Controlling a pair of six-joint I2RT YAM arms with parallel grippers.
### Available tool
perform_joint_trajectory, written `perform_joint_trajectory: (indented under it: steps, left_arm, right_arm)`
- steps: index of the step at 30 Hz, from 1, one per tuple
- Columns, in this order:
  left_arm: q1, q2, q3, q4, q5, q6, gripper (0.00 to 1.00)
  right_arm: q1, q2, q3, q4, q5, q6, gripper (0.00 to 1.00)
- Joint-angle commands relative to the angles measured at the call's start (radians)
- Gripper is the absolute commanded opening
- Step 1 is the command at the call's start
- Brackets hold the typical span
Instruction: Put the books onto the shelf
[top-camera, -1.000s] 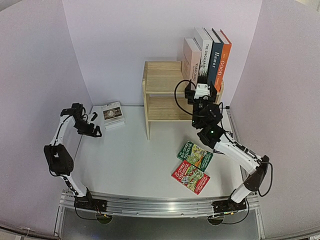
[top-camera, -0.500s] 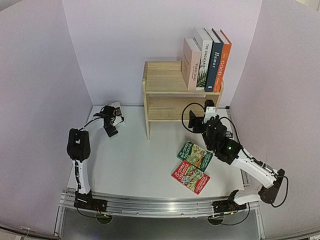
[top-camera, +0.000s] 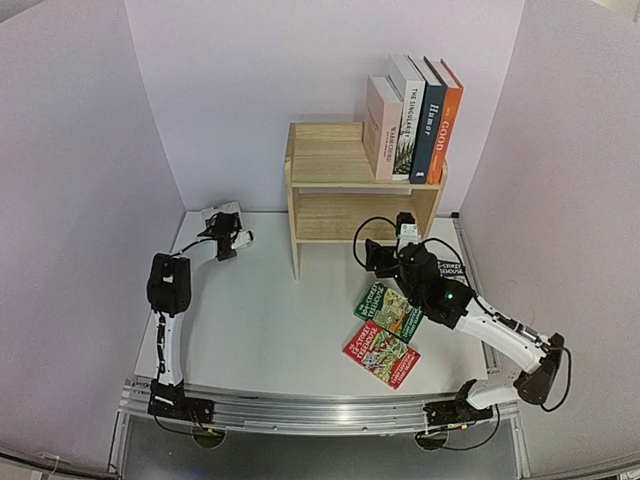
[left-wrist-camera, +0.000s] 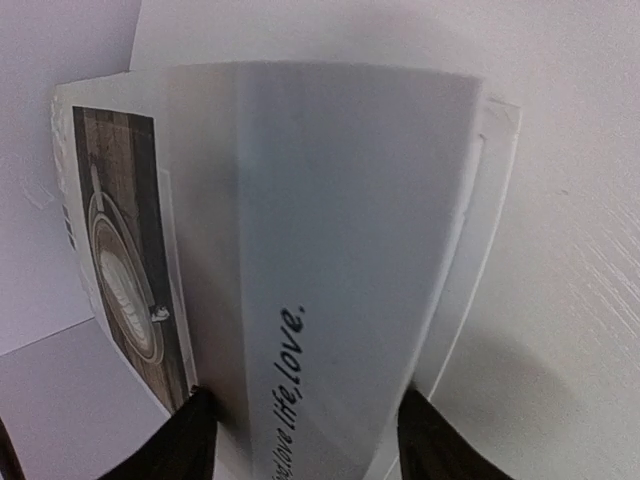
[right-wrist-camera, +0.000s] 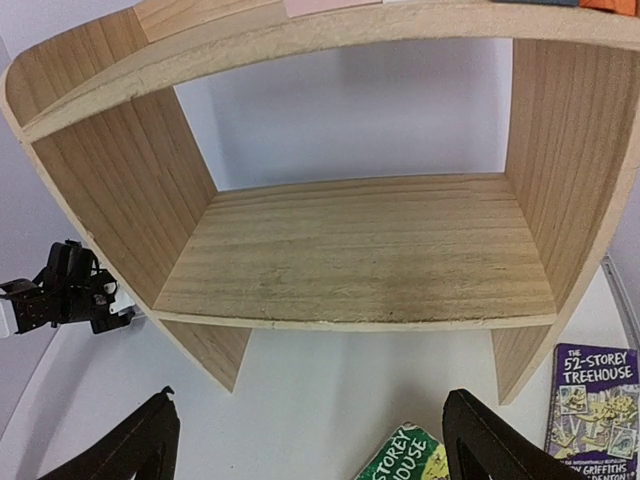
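Several books stand upright on top of the wooden shelf (top-camera: 330, 165): pale pink (top-camera: 381, 125), white with a plant (top-camera: 405, 115), navy "Humor" (top-camera: 430, 118) and orange "GOOD" (top-camera: 448, 120). A small white book (top-camera: 222, 213) lies at the back left. My left gripper (top-camera: 228, 238) is over it. In the left wrist view its fingers (left-wrist-camera: 190, 435) press both sides of this book (left-wrist-camera: 340, 250), spine towards the camera. My right gripper (top-camera: 385, 252) hangs open in front of the lower tier (right-wrist-camera: 360, 250), holding nothing.
On the table lie a green paperback (top-camera: 390, 310), a red one (top-camera: 381, 353) and a purple "52-Storey Treehouse" (right-wrist-camera: 592, 400), partly under the right arm. Pale walls close in the back and both sides. The left arm (right-wrist-camera: 60, 295) shows left of the shelf.
My left gripper reached the small white book and its jaws narrowed onto it. My right gripper came down from the top row of books to the front of the lower tier, staying open.
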Motion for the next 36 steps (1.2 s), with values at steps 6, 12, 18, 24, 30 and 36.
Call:
perform_joint_trajectory:
  steps: [6, 12, 18, 24, 30, 36]
  left_arm:
    - [0.009, -0.028, -0.021, -0.01, 0.047, 0.029, 0.0]
    - [0.037, -0.122, -0.036, -0.09, 0.093, -0.032, 0.0]
    - [0.033, -0.351, -0.246, -0.19, 0.16, -0.036, 0.0]
    - [0.011, -0.652, -0.5, -0.537, 0.317, -0.041, 0.0]
    - [-0.157, -0.969, -0.878, -0.658, 0.385, -0.073, 0.0]
    - [-0.437, -1.08, -1.025, -0.626, 0.348, -0.297, 0.0]
  right_arm:
    - [0.004, 0.04, -0.003, -0.024, -0.112, 0.093, 0.88]
    - [0.004, 0.066, 0.028, -0.036, -0.152, 0.076, 0.88]
    - [0.024, 0.147, 0.066, -0.083, -0.269, 0.126, 0.88]
    - [0.089, 0.281, 0.134, -0.153, -0.37, 0.232, 0.88]
    - [0.145, 0.491, 0.266, -0.158, -0.466, 0.32, 0.86]
    - [0.16, 0.695, 0.427, -0.158, -0.63, 0.41, 0.83]
